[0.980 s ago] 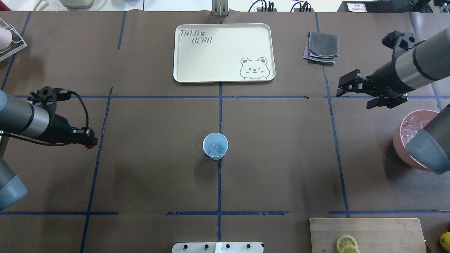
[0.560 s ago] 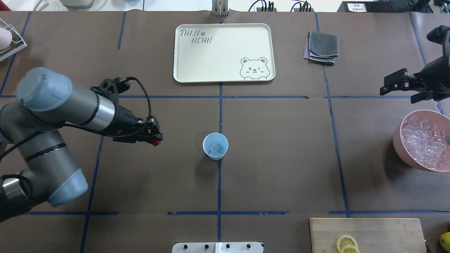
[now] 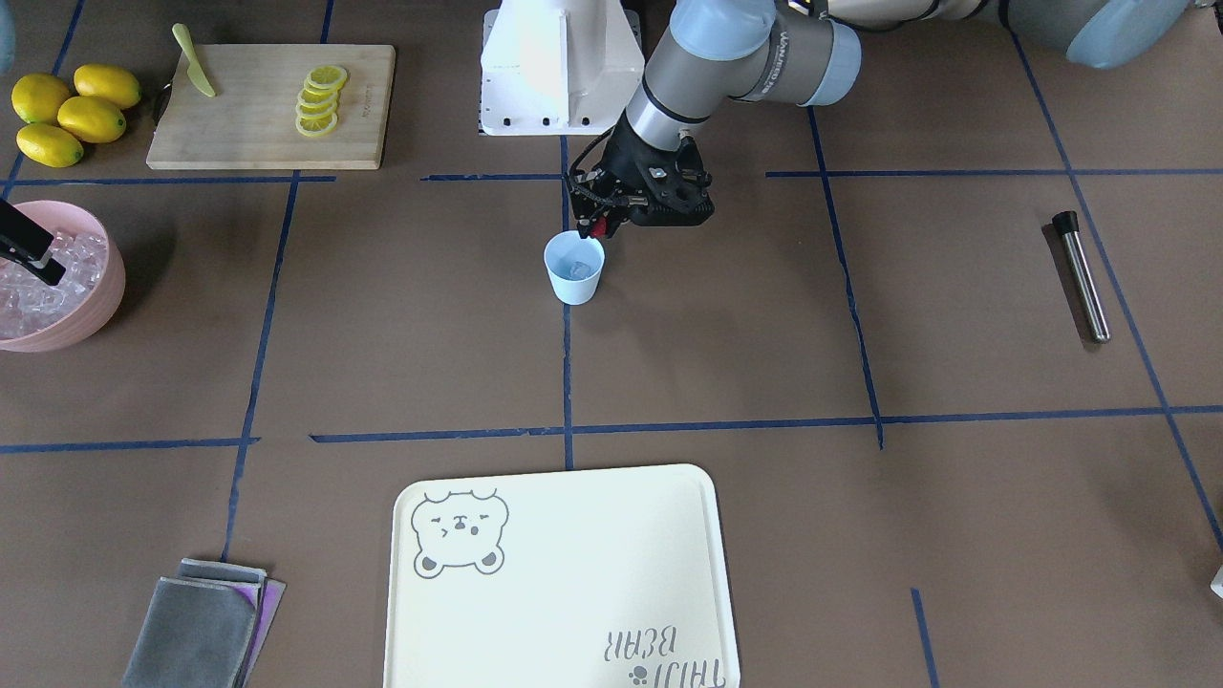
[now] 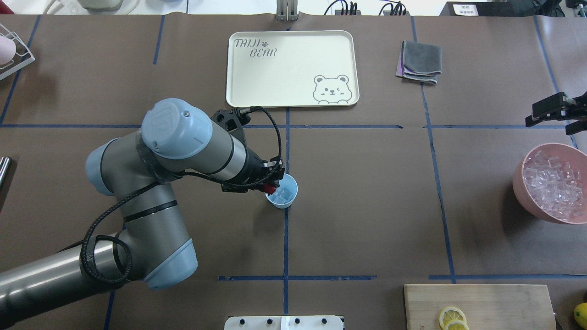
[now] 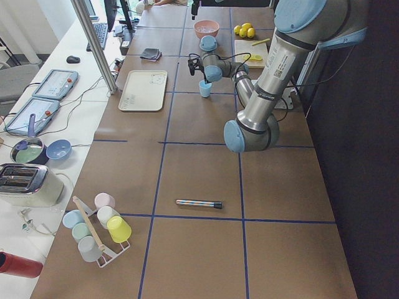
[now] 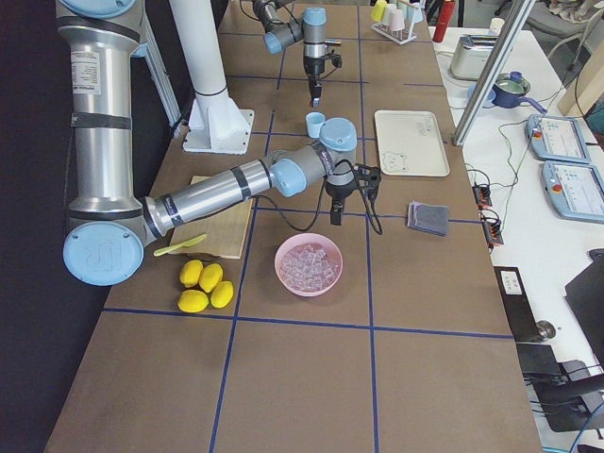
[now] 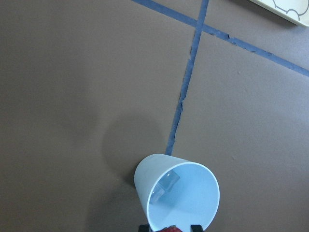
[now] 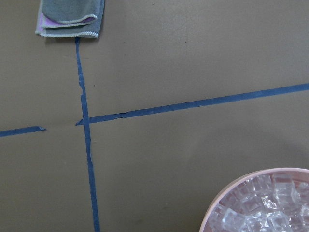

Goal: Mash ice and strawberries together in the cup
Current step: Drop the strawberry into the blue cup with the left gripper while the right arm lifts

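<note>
1 brown table [image 4: 367, 206] with blue tape lines holds everything. At its near right corner lies a wooden board [image 4: 495, 300] with lemon slices [image 4: 451, 317]. The blue cup [image 4: 288, 200] stands in the middle with ice [image 4: 285, 194] inside. A pink bowl [image 4: 518, 188] of more cubes sits at the right edge. A bear tray [image 4: 293, 68] and a grey cloth [image 4: 419, 62] lie at the far edge. Since a moment ago the left arm swung in toward the cup, and the right arm pulled back to the right edge. The left gripper [image 4: 271, 186] pinches the red strawberry [image 4: 270, 187] just over the cup's rim. The right gripper [image 4: 548, 126] hangs beyond the bowl, fingers apart.
</note>
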Robot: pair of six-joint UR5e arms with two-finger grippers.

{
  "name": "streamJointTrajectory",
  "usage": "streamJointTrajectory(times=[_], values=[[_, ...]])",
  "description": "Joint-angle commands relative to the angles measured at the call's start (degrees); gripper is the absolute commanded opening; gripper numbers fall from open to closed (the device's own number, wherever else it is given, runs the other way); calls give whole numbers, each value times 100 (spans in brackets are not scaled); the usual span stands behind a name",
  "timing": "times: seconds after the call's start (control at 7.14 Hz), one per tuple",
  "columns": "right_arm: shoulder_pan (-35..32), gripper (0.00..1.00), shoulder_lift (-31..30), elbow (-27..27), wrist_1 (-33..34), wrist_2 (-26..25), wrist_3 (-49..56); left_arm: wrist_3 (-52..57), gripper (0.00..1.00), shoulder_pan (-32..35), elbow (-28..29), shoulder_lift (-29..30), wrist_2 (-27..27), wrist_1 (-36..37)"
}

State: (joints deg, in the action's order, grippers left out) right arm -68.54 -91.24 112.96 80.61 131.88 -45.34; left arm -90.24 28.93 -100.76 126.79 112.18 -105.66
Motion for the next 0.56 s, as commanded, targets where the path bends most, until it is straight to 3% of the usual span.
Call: streamJointTrajectory(times=[0.0,0.28,0.42], values=[[-10,99,1,16,-11,22,7,24,4,-28,187,108,-160,28],[-11,99,-8,16,-11,57,7,32,9,-28,223,188,-327,2],[-11,99,-17,16,-11,57,-1,32,40,-28,284,179,-389,-7]])
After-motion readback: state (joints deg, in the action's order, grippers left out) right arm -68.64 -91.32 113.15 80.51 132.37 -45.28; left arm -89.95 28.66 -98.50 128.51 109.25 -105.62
